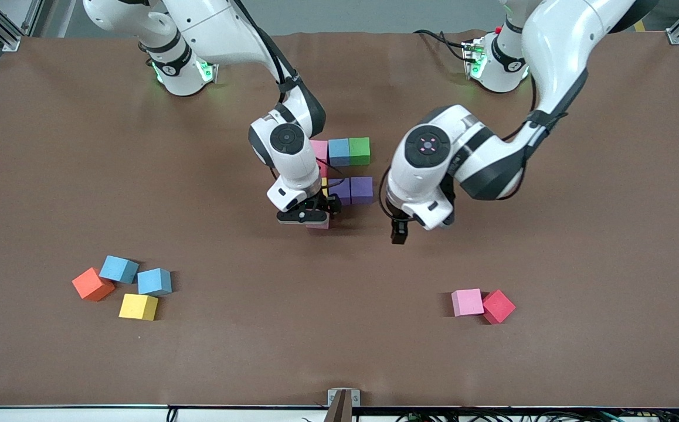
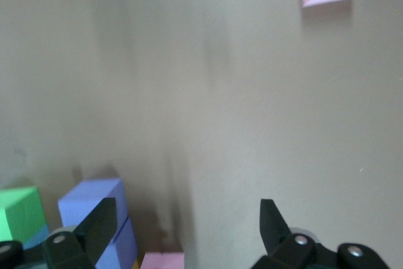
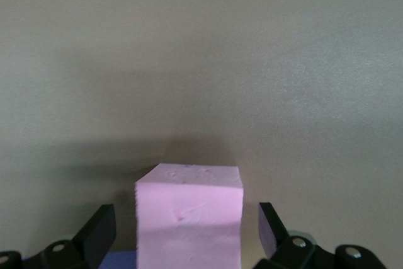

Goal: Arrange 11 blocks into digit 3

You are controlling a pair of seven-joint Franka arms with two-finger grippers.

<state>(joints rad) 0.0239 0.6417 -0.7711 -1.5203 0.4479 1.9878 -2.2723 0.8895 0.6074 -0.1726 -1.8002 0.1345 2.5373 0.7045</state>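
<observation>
The right claw point(image 1: 314, 215) is lowered at the near end of the partly built digit 3 point(image 1: 344, 170), its fingers point(image 3: 99, 231) spread wide on either side of a pink cube point(image 3: 189, 218) without touching it. The left claw point(image 1: 399, 233) is held wide open and empty over bare bench point(image 1: 580, 234) beside the purple cubes point(image 1: 362, 189). Another pink cube point(image 1: 467, 302) and a red cube point(image 1: 498, 306) are seen touching, nearer the front camera.

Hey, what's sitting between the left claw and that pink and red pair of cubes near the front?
Nothing. In the front view only bare table separates the left claw from the pink cube and the red cube.
</observation>
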